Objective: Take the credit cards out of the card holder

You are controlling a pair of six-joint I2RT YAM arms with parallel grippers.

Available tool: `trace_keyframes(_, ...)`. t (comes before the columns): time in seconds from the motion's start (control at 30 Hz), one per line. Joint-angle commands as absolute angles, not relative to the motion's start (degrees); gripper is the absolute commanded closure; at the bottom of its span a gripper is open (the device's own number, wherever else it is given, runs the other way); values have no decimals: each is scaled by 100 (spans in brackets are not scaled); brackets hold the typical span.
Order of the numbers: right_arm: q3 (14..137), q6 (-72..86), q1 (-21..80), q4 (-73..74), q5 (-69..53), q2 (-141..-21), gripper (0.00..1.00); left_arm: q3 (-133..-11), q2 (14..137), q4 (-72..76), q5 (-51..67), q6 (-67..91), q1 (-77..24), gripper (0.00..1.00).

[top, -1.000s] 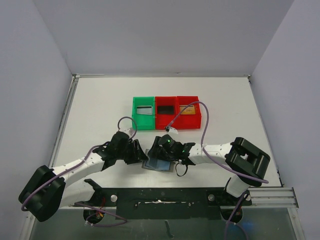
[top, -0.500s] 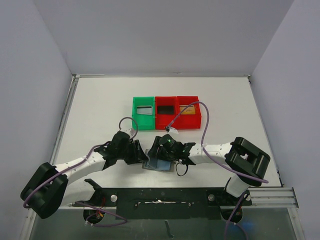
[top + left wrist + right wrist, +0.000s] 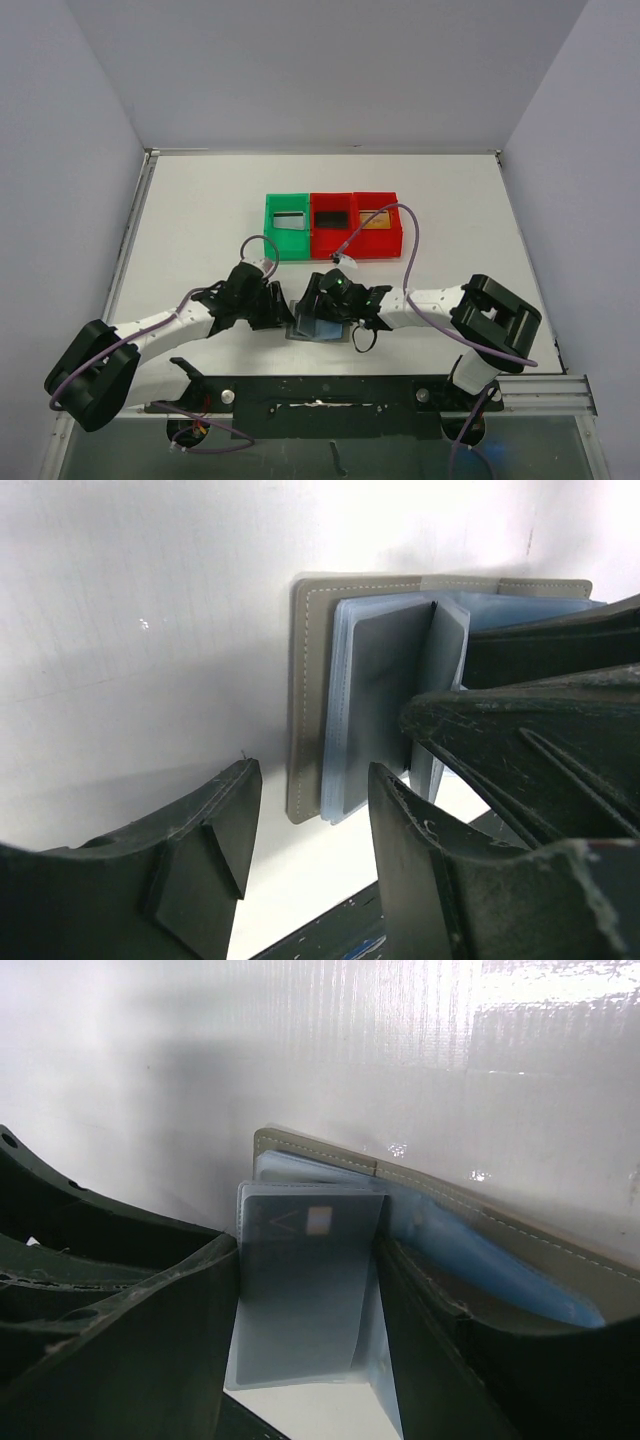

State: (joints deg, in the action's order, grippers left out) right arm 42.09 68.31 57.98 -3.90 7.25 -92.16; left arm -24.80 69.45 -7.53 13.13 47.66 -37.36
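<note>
Two arms meet at the table's [image 3: 200, 220] near edge: left gripper [image 3: 278, 306] and right gripper [image 3: 314, 308] over the open card holder [image 3: 322, 330]. From the left wrist, its jaws stand apart over the holder's edge, gripping nothing. From the right wrist, the jaws stand open around an upright sleeve [image 3: 255, 1360] containing a credit card [image 3: 300, 1290].

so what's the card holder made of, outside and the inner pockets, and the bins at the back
The card holder looks like matte grey leather or faux leather outside: pale stitching runs along its edge. Its inner pockets look like soft translucent bluish plastic, since a card shows through one. The green bin and red bins look like rigid moulded plastic, evenly coloured.
</note>
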Motion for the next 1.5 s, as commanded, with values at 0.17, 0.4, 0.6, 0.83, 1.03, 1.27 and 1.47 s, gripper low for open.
trace_keyframes(0.17, 3613, 7063, 5694, -721, 409, -9002, 48, -2950, 6383, -1383, 466, 4730, -3783, 49)
trace_keyframes(0.4, 3463, 7131, 5643, -983, 276, -9022, 49, -2576, 6298, -152, 1463, 4929, -3817, 48)
trace_keyframes(0.6, 3450, 7121, 5629, -965, 297, -8953, 48, -2620, 6640, 73, 1775, 4948, -3876, 52)
trace_keyframes(0.83, 3437, 7107, 5590, -995, 282, -8904, 48, -2694, 6873, 491, 2218, 4955, -3957, 59)
trace_keyframes(1.03, 3436, 7097, 5572, -1074, 230, -8930, 47, -2751, 7076, 794, 2554, 4915, -4065, 60)
trace_keyframes(1.27, 3436, 6997, 5564, -1178, 176, -8811, 44, -2796, 7329, 1027, 2663, 4891, -4170, 62)
trace_keyframes(1.47, 3480, 6943, 5554, -915, 417, -8327, 37, -2908, 7482, 1171, 2656, 4786, -4192, 61)
